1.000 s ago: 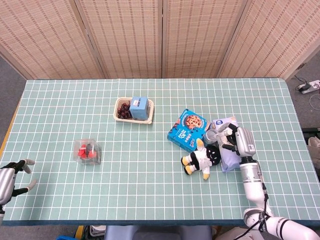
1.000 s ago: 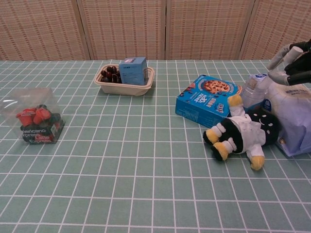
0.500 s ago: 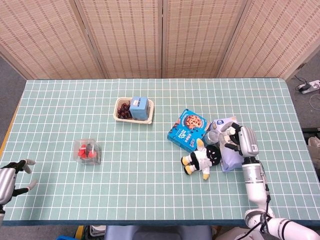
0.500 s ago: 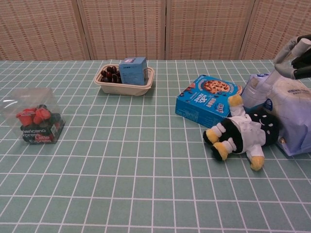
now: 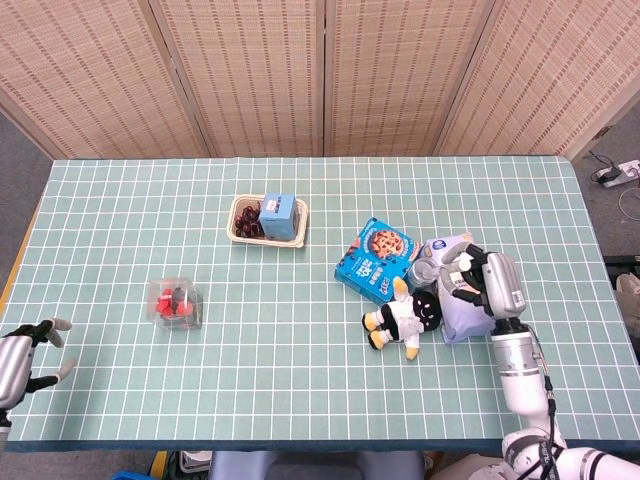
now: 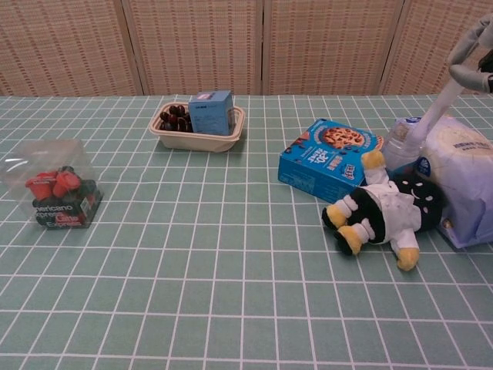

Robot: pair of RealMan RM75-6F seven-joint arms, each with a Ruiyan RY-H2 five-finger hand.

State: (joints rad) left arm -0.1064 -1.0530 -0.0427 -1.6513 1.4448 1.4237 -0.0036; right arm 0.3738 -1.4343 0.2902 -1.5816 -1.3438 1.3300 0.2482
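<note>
My right hand (image 5: 482,283) hovers over a pale lavender bag (image 5: 462,308) at the table's right; its fingers (image 6: 471,48) hold a long, translucent whitish stick. In the chest view the bag (image 6: 468,181) lies below the hand without touching it. A black-and-white plush doll (image 5: 404,317) (image 6: 384,213) leans against the bag's left side. A clear bottle (image 6: 402,142) and a blue cookie box (image 5: 376,258) (image 6: 328,158) lie just behind the doll. My left hand (image 5: 22,356) hovers with spread fingers at the front left edge, holding nothing.
A beige tray (image 5: 240,232) (image 6: 231,137) with dark fruit and a small blue carton (image 5: 277,210) stands at centre back. A clear pack of red and black coffee capsules sits on the left. Folding screens close off the back.
My right hand has risen from the top of the lavender bag and drawn back a little toward me. The left hand and all objects stayed put.
</note>
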